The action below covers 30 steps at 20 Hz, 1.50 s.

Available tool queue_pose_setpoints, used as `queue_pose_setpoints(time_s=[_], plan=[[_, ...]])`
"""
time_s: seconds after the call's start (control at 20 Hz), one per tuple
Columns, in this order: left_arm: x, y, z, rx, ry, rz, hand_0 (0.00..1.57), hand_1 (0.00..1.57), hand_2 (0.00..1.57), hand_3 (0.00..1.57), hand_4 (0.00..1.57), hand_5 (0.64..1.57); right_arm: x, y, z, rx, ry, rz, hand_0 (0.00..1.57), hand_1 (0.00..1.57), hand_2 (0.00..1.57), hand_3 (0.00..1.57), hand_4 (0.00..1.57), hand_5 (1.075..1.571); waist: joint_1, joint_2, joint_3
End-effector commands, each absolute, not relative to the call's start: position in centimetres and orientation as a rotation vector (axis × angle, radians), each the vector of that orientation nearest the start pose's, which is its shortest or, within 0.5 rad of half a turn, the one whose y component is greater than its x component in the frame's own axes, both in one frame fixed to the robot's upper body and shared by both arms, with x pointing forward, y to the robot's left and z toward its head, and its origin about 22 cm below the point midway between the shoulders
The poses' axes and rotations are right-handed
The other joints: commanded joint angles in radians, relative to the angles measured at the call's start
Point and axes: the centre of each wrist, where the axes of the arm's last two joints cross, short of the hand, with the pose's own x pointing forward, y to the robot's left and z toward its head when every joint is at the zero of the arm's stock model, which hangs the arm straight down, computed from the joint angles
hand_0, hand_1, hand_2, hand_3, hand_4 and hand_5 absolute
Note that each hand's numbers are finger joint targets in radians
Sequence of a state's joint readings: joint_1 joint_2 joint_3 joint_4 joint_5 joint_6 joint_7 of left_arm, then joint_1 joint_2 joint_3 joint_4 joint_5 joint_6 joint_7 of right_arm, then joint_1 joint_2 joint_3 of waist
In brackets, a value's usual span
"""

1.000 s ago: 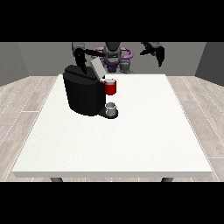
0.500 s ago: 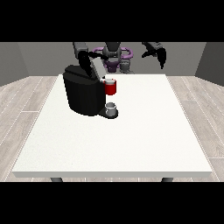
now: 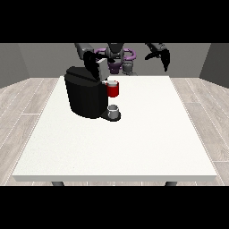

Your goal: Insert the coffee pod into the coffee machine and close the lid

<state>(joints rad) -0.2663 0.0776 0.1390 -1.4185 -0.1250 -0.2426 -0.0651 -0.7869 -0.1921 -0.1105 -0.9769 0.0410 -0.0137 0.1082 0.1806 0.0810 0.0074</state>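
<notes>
The hand at the view's left [image 3: 92, 62] sits right at the top rear of the coffee machine [image 3: 86, 93], with its arm running up and back to the robot's shoulder; the black fingers merge with the machine's black top, so I cannot tell whether they are apart, together or clamped on anything. The hand at the view's right [image 3: 162, 54] is raised well above the desk [image 3: 134, 143], far to the right of the machine, its fingers hanging downward and apart, holding nothing. Against half a second ago, the hand at the view's left has sunk closer onto the machine's top, while the other hand has barely shifted. A red thing at the machine [image 3: 113, 88] shows at its front, and below it a grey thing [image 3: 113, 110] rests on the machine's base; whether that is the pod cannot be made out, and the lid's position is hidden by the hand.
</notes>
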Motion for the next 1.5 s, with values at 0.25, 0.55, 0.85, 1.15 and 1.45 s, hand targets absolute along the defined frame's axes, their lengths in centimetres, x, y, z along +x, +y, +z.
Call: queue_pose_setpoints(time_s=[0.25, 0.55, 0.85, 1.15, 1.45], plan=[[30.8, 23.3, 3.9, -0.081, -1.690, -0.361, 0.00, 0.00, 0.00, 0.00, 0.33, 1.571, 42.0, -17.3, 15.0, -0.092, -1.710, 0.381, 0.00, 0.00, 0.00, 0.00, 0.00, 1.571, 0.089, 0.003, -0.0074], [31.7, 23.5, 4.4, -0.092, -1.766, -0.370, 0.00, 0.00, 0.00, 0.00, 0.39, 1.571, 42.3, -16.4, 19.5, -0.196, -1.804, 0.407, 0.00, 0.00, 0.00, 0.00, 0.22, 1.571, 0.155, 0.064, -0.0084], [32.7, 21.6, 5.9, -0.124, -1.795, -0.421, 0.00, 0.00, 0.00, 0.00, 0.38, 1.571, 41.9, -16.1, 22.3, -0.233, -1.816, 0.380, 0.00, 0.00, 0.00, 0.00, 0.10, 1.571, 0.204, 0.089, -0.0074], [33.4, 20.3, 7.1, -0.181, -1.827, -0.471, 0.00, 0.00, 0.00, 0.00, 0.44, 1.571, 41.1, -17.9, 25.6, -0.325, -1.839, 0.377, 0.00, 0.00, 0.00, 0.00, 0.05, 1.571, 0.281, 0.143, -0.0066], [33.8, 19.4, 8.2, -0.224, -1.875, -0.521, 0.00, 0.00, 0.00, 0.00, 0.42, 1.571, 40.2, -20.1, 28.2, -0.392, -1.843, 0.349, 0.00, 0.00, 0.00, 0.00, 0.00, 1.571, 0.361, 0.189, -0.0060]])
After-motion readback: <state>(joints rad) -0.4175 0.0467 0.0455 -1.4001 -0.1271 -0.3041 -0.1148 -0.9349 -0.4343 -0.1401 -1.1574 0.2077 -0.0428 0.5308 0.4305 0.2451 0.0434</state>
